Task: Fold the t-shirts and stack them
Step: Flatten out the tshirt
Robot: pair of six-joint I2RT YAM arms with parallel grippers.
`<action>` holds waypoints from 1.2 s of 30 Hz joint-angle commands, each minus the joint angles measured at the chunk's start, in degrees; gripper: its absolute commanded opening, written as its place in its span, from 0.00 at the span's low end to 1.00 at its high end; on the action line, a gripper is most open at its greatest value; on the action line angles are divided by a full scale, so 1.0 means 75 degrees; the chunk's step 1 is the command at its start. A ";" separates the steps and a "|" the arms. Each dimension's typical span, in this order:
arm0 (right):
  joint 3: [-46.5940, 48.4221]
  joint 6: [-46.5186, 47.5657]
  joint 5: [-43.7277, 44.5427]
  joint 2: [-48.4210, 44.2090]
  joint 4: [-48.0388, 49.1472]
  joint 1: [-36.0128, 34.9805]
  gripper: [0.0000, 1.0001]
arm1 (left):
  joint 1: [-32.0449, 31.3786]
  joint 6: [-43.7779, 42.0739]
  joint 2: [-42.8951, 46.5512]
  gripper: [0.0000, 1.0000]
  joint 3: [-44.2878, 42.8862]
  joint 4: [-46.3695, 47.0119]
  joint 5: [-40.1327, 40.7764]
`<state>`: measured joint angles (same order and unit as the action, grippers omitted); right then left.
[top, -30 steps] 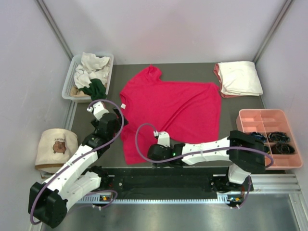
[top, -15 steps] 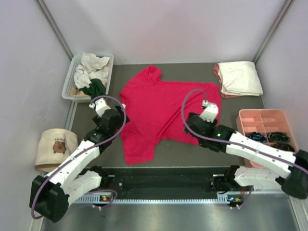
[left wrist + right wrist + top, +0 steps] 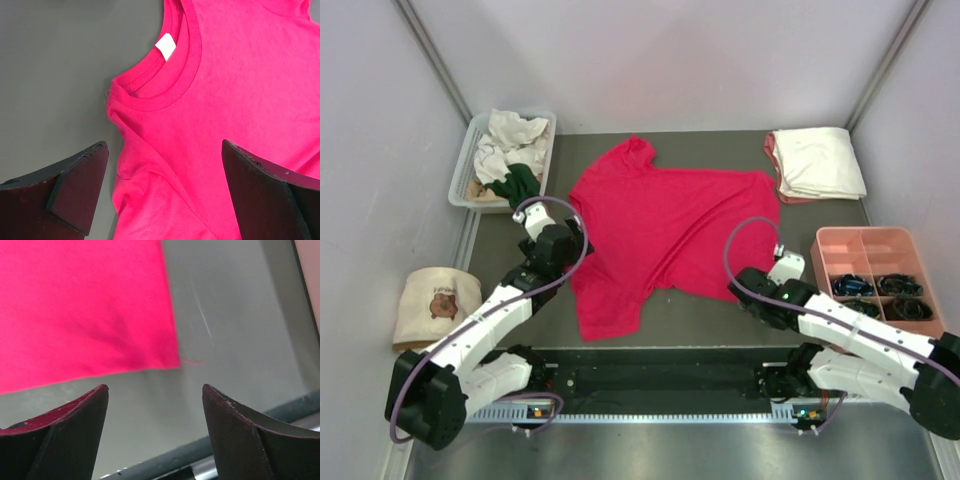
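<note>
Where the two arms reach in from the near edge of the table (image 3: pixel 700 322), a round beige bag (image 3: pixel 437 305) with a brown bear print stands off to the left. A little farther in on the right, the right gripper (image 3: pixel 155 386) is spread wide with nothing between its fingers. It is poised over bare table just beside the near right corner of the red t-shirt (image 3: pixel 670 225), where a loose thread trails from the hem.

On the left, the left gripper (image 3: pixel 164 145) is also fully spread and holds nothing. It sits above the shirt's shoulder, with the round collar and its white neck label (image 3: pixel 165 48) just ahead of the fingers.

The red t-shirt lies opened out across the middle of the table, with its neck to the left and its hem to the right. It is somewhat rumpled, and one side runs down toward the near edge.

To the right of it is a pink divided tray (image 3: pixel 880 240), with dark items (image 3: pixel 895 285) in its nearer compartments. At the far left, a clear bin (image 3: pixel 458 185) holds crumpled white shirts (image 3: pixel 510 135), and a dark green shirt (image 3: pixel 518 186) spills over its near rim. At the far right corner, a folded cream-white shirt (image 3: pixel 820 160) rests on a folded salmon-pink shirt (image 3: pixel 772 150).
</note>
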<state>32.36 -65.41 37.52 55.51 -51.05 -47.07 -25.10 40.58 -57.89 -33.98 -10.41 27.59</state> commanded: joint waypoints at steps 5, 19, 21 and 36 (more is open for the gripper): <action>-0.0634 -0.1626 -0.0057 -0.0920 -0.0811 0.0030 0.69 | 0.0019 -0.0184 -0.0367 0.99 -0.0227 0.0685 -0.0245; -0.0951 -0.2623 0.0306 -0.0944 -0.0659 0.0053 0.59 | 0.0019 -0.0278 -0.0813 0.99 -0.0427 0.0838 -0.0433; -0.0870 -0.2588 0.0330 -0.0932 -0.0612 0.0053 0.59 | 0.0019 -0.0278 -0.0836 0.99 -0.0415 0.0850 -0.0433; -0.0541 -0.1908 0.0412 0.0075 0.0606 0.0556 0.59 | 0.0019 -0.0289 -0.0848 0.99 -0.0345 0.0873 -0.0340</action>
<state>26.33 -82.11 40.03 54.00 -51.03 -44.91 -25.10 39.03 -64.03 -34.83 -6.59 24.67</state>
